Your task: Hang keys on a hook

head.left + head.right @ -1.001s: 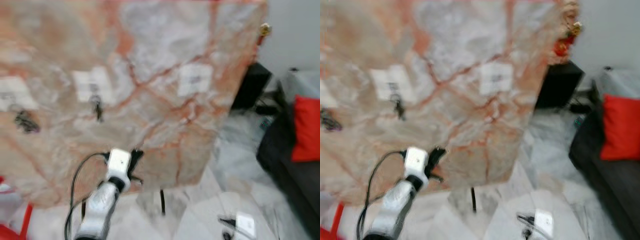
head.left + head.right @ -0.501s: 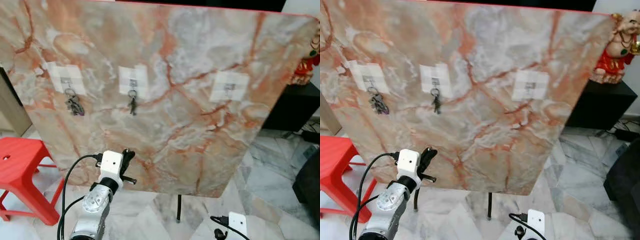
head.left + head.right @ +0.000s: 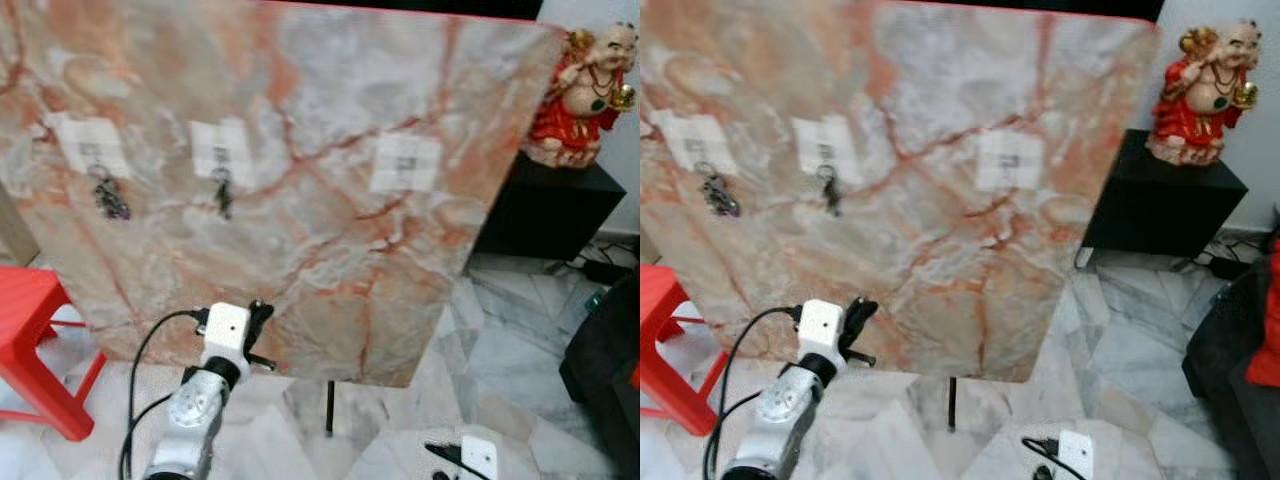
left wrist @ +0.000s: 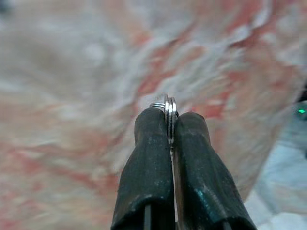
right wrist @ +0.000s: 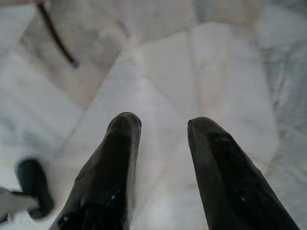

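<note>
steel key ring (image 4: 168, 114) pinched edge-on between left gripper (image 4: 171, 125) fingertips, low before marble board (image 3: 300, 150) | thin, stiff, light, likely slippery; grip low on the ring leaves its top free | free hook (image 3: 405, 163) is higher, to the right | right gripper (image 5: 160, 125) parted over floor, idle

Silver left arm (image 3: 190, 415) with white wrist box (image 3: 225, 327), looping black cable (image 3: 145, 370); 2 long black fingers (image 4: 151, 163).
</note>
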Available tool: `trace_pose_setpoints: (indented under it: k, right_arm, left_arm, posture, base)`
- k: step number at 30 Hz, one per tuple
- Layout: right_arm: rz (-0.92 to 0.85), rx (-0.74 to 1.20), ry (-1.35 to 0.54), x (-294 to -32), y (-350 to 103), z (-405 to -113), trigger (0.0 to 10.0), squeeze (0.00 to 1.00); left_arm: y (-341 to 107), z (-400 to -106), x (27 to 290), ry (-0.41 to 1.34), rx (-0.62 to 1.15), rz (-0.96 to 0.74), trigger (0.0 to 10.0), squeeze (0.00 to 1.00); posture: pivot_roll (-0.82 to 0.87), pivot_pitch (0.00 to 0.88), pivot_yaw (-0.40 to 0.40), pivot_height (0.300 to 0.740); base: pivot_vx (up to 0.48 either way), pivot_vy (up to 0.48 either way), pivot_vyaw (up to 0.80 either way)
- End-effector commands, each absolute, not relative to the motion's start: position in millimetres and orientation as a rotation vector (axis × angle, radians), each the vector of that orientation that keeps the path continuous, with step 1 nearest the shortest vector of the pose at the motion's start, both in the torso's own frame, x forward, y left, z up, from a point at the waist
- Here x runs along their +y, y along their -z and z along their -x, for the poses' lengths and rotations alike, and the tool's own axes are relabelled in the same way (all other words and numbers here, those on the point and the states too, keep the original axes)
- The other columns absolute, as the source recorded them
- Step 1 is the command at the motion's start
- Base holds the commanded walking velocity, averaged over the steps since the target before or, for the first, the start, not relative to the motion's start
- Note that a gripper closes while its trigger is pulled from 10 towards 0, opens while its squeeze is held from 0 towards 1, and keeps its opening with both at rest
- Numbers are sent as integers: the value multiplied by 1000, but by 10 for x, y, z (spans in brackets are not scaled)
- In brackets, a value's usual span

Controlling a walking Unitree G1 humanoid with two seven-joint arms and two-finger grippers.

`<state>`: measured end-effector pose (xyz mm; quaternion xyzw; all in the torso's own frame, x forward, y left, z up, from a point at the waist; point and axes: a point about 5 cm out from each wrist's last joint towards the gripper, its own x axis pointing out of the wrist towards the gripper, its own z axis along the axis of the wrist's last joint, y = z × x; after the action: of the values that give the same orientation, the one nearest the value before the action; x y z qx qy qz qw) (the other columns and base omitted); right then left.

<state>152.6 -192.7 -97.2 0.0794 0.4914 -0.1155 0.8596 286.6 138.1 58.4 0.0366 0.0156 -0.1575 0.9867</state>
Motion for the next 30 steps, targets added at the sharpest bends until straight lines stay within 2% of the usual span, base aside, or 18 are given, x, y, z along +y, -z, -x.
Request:
trace_pose_setpoints:
  k: [1,30]
  right_arm:
    - [-163,1002,241,-1893,932,-1636,10000,0]
    - [-126,1002,190,-1881,926,-1650,10000,0]
  left_arm:
    - [-628,-2895,1462,299,20,-103,10000,0]
    - [-660,-2913,1528,224,3,-135,10000,0]
  posture:
    - [73,0,-100,740]
    - [70,0,-105,740]
  base:
    - [0,-375,0]
    - [83,-377,15]
